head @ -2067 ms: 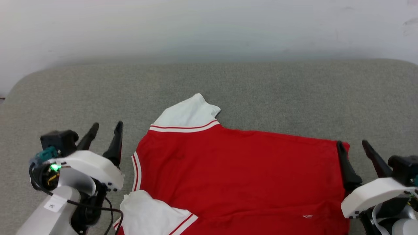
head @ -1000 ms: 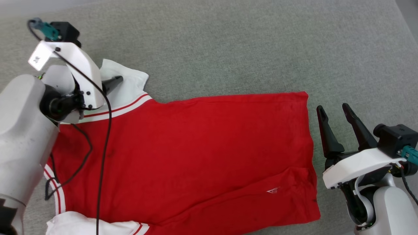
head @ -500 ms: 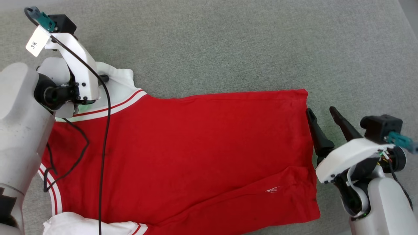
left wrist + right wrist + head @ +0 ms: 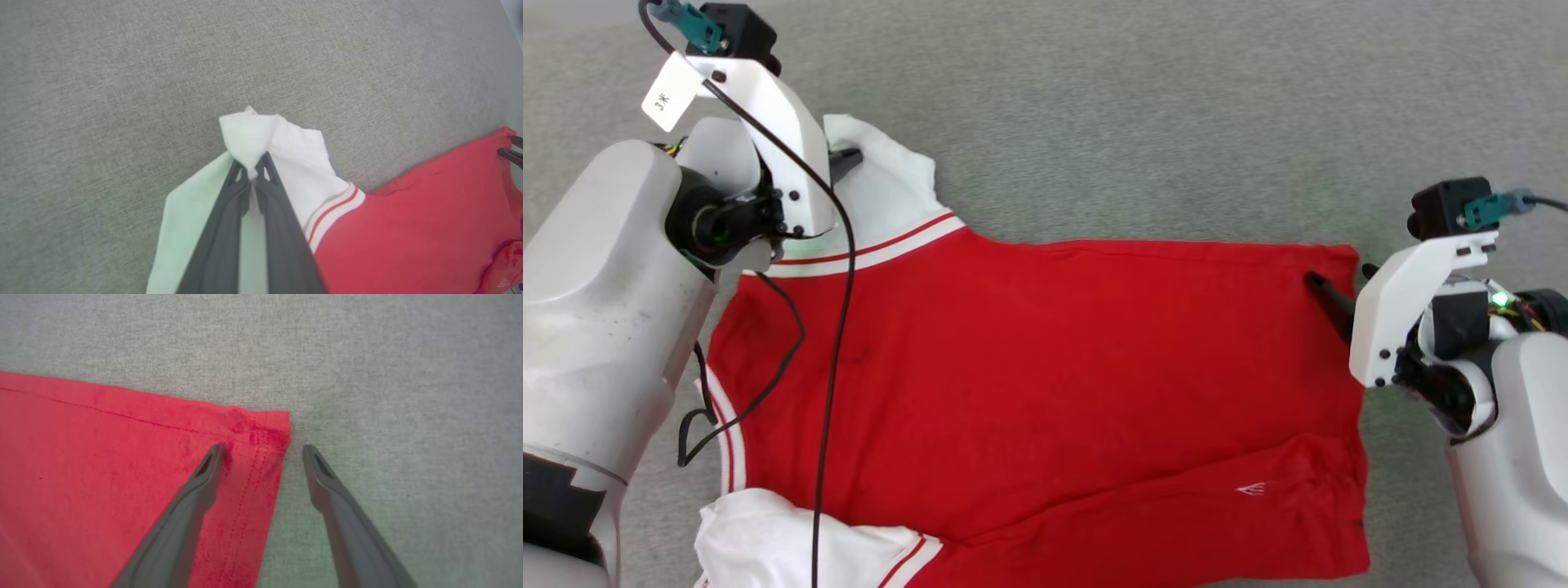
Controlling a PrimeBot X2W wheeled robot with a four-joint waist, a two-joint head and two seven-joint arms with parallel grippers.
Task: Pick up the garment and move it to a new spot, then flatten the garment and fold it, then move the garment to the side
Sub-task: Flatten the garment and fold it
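Now — garment [image 4: 102,465] corner inside right tool [image 4: 263,447] gap, grey surface [image 4: 408,396] beyond.

Grey woven fabric surface [image 4: 1160,106] spreading from edge to edge, fine even weave, soft diffuse light, pale bluish sliver [image 4: 516,16] at the upper right corner of the left wrist view, possibly a wall

The garment [image 4: 1045,392] runs off the bottom edge; its small emblem [image 4: 1250,488] unreadable.

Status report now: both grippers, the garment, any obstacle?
Left gripper shut on garment, white sleeve. Right gripper open, straddling hem corner. Garment spread out. Cable trails across it.
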